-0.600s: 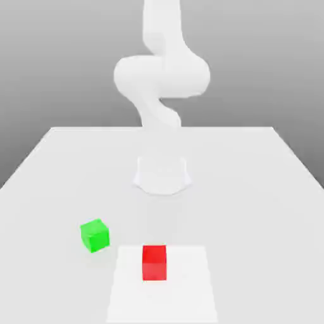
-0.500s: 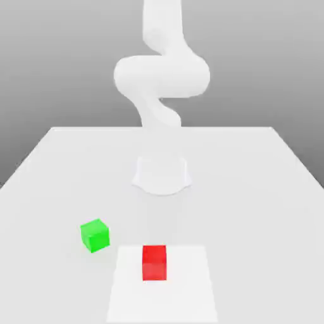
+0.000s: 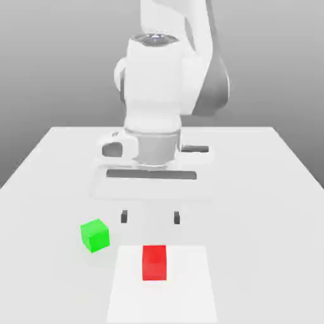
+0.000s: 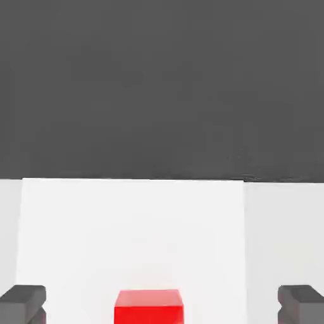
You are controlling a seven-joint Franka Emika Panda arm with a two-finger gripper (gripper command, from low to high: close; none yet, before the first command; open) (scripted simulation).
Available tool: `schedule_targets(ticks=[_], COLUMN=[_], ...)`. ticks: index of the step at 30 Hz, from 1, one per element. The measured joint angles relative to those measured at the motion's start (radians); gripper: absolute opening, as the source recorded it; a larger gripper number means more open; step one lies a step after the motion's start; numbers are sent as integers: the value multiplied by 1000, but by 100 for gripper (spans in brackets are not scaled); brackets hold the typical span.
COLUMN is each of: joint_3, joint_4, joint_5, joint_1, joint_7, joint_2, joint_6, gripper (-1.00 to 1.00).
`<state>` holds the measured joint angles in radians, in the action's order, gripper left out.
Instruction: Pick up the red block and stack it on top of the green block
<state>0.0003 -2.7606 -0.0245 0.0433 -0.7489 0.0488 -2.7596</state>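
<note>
No readable text, label, brand, number or sign on anything here

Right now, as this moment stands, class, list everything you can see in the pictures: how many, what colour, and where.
red block: one, red, on the white square
green block: one, green, on the table beyond the square's edge, toward the exterior view's left
white square: one, white, on the table, under the red block
table: one, pale grey, beneath everything
robot arm: one, white with grey parts, over the table
gripper: one, two dark fingertips, apart with nothing between them
</note>
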Motion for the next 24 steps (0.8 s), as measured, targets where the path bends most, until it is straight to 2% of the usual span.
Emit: schedule_targets(ticks=[7,8,15,21,24], joint_3=[3,1,3,9,-19], joint_4=[0,4,4,-24,-55], joint_5=[26,25,21,25,-10], joint_1=[0,-1,1,7,60], joint_7=[22,22,18,21,-77], joint_2=[-251,-279,-283,-92,-12], joint_6=[-204,-229,-232,-68,-19], gripper=[0,-100,-100,-100,-100])
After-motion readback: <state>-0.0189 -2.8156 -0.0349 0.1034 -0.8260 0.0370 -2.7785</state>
